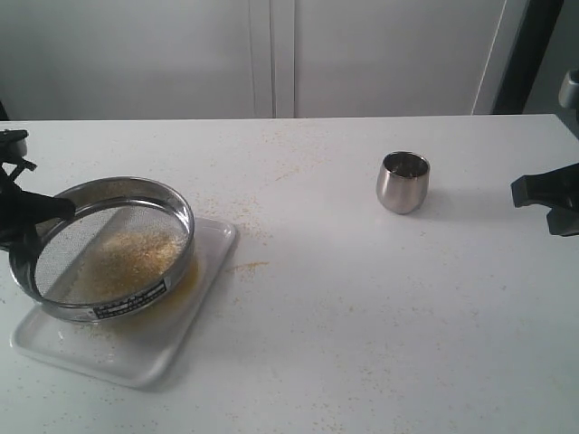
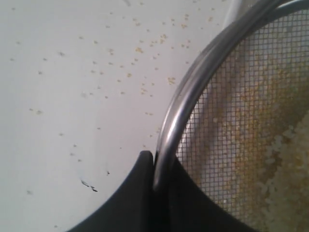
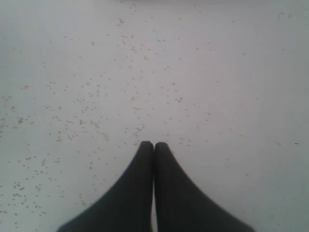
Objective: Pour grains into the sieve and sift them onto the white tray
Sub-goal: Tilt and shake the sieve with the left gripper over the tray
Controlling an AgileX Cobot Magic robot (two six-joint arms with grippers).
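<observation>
The sieve, steel-rimmed with grey mesh, is tilted above the white tray at the left of the table. Yellow and beige grains lie on its mesh, and more show under it on the tray. My left gripper is shut on the sieve's left rim; in the left wrist view the rim runs between the black fingers, with grains on the mesh. My right gripper is shut on nothing, hovering at the table's right edge.
A small rounded steel cup stands upright right of centre. Stray grains are scattered on the white table beside the tray and behind it. White cabinet panels rise behind the table.
</observation>
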